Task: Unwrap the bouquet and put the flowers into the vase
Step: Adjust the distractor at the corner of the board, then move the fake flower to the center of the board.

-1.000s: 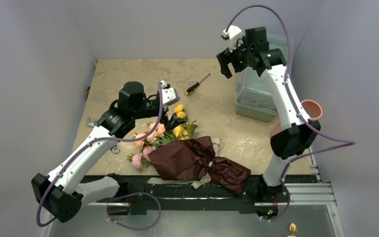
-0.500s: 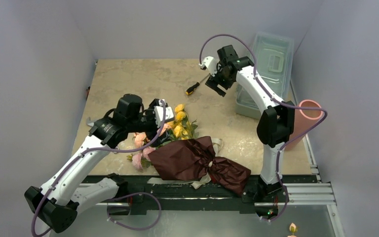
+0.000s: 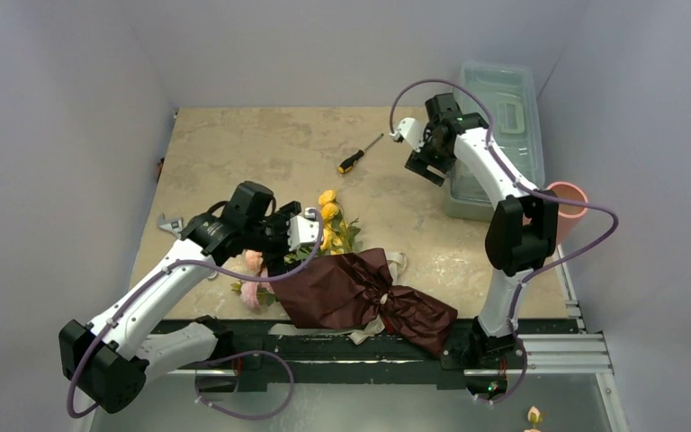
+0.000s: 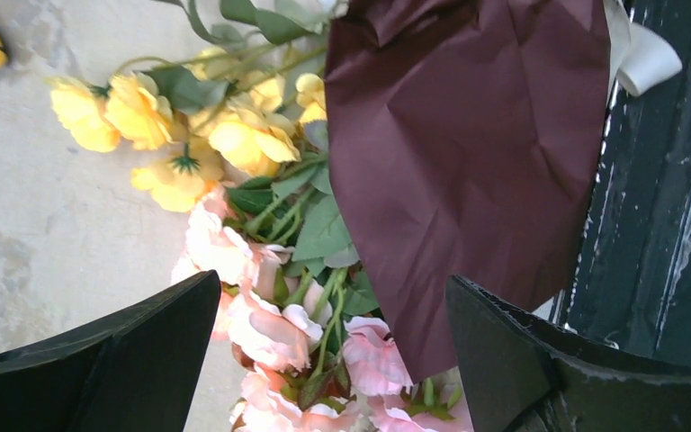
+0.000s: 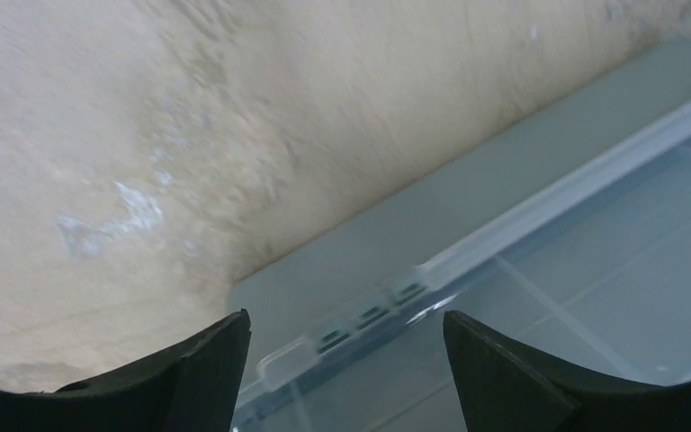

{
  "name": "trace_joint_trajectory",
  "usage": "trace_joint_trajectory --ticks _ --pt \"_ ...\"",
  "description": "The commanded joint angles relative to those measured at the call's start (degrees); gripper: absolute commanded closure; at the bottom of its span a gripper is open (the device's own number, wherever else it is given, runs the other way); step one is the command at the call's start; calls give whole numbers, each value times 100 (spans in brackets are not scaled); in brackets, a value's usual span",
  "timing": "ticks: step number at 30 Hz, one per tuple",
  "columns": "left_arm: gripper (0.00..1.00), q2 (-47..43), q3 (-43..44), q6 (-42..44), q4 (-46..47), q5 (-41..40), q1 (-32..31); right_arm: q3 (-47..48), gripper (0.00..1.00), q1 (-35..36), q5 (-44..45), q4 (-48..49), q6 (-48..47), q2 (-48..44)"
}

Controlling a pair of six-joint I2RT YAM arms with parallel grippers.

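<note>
- The left gripper (image 4: 331, 301) hangs over the flower heads at about 7 o'clock on the table (image 3: 234, 144). Its fingers are spread wide with nothing between them.
- The bouquet (image 3: 351, 286) lies on its side at 6 o'clock by the near edge. The flowers (image 4: 234, 144) point toward 10 o'clock, and the dark red paper (image 4: 468, 162) is still around the stems.
- The cream ribbon (image 3: 397, 264) looks still tied, so I judge the unwrapping not yet begun.
- A screwdriver (image 3: 358, 156) lies at 12 o'clock, well apart from the bouquet.
- The right gripper (image 5: 346, 328) hovers at 1 o'clock over the edge of the clear plastic box (image 3: 504, 99), fingers apart and holding nothing.
- The vase (image 3: 565, 200) stands upright at 3 o'clock, with no flower showing at its rim.
- Untying, opening the paper, lifting the stems and filling the vase all remain.
</note>
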Motion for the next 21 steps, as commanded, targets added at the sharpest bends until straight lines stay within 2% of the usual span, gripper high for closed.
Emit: trace_joint_trajectory --ticks 1,7,11,16,21 --pt "5 11 -222 672 -164 -54 22 16 18 -602 299 -164 -393 -314" --pt "13 -79 -617 1418 -556 -190 -154 59 18 -748 285 -182 -302 -322" --pt "18 -315 -1017 1458 -624 -542 -723 288 18 -768 144 -379 -148 -263" --pt "15 -415 -1469 850 237 -1187 -1422 1002 16 -722 -587 -1133 166 -338" --pt "16 229 -1628 542 1335 -1934 -1553 1039 16 -612 -1134 -1393 452 -664"
